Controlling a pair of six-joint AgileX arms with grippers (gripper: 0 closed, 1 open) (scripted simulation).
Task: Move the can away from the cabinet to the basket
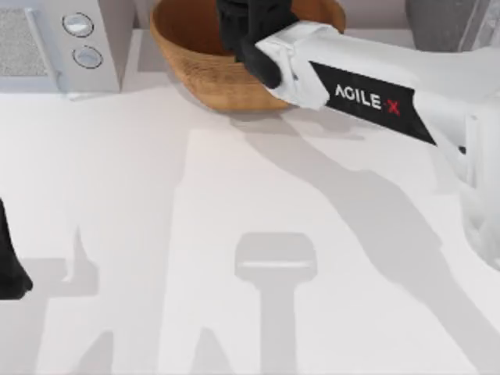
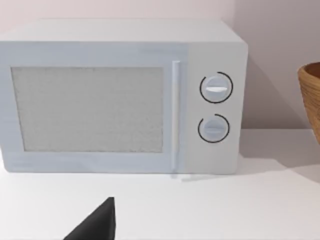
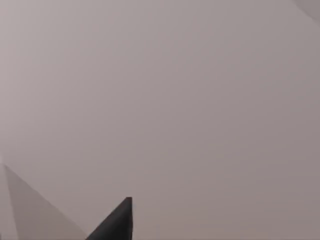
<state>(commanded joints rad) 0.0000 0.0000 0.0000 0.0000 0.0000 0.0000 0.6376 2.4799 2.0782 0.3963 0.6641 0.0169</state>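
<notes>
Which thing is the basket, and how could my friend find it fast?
Look along the far edge of the white table, where a pale grey microwave sits at the top view's left. Just to its right is the basket, with the right gripper reaching over it. It is the one round, tan-brown wooden bowl; its neighbours are grey boxes.

Light grey microwave [image 2: 122,97] with a speckled door panel, a vertical handle and two round knobs [image 2: 216,88] stacked at one side, standing on the white table [image 2: 225,210] against a pale wall, with the wooden basket [image 2: 311,97] near it.
</notes>
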